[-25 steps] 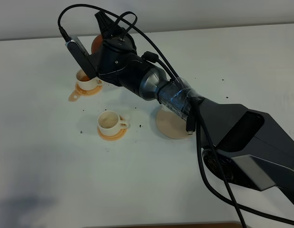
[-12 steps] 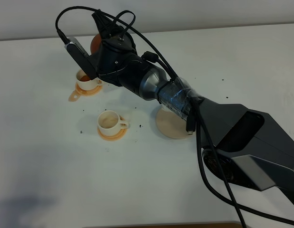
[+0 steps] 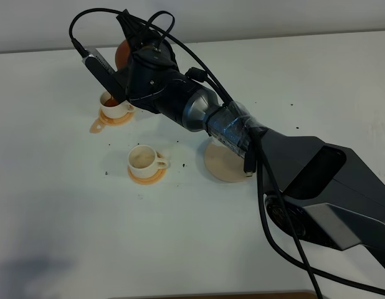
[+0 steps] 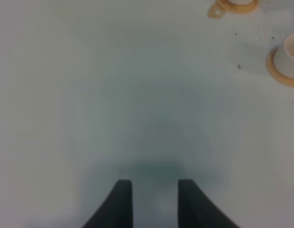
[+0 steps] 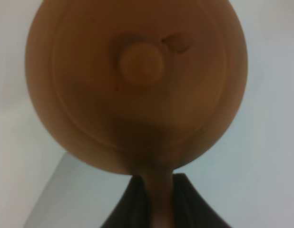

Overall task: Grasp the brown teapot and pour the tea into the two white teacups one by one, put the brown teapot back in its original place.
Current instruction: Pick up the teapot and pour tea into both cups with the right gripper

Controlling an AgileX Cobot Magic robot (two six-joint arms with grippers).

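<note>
Brown teapot: off its coaster, which lies bare nearest the high camera, partly under the right arm.

Left gripper: out of the high view, fingers parted, nothing between them, over the table.

Near teacup: on its orange saucer, left of the coaster. Inside looks pale; probably unfilled.

Far teacup: beyond the coaster and further left, on its saucer. Brown shows inside, so I judge this pour is under way or nearly done.

Teapot hangs in the air farther from the coaster than that cup, at about its side. Right gripper is clenched on the loop handle; lid knob faces the wrist camera.

Step in hand, as I read it: filling the far cup. Hold the spout over the cup's mouth, tilt slowly, stop short of the brim. A steep tilt could shed the lid. Level the pot before crossing to the near cup.
</note>
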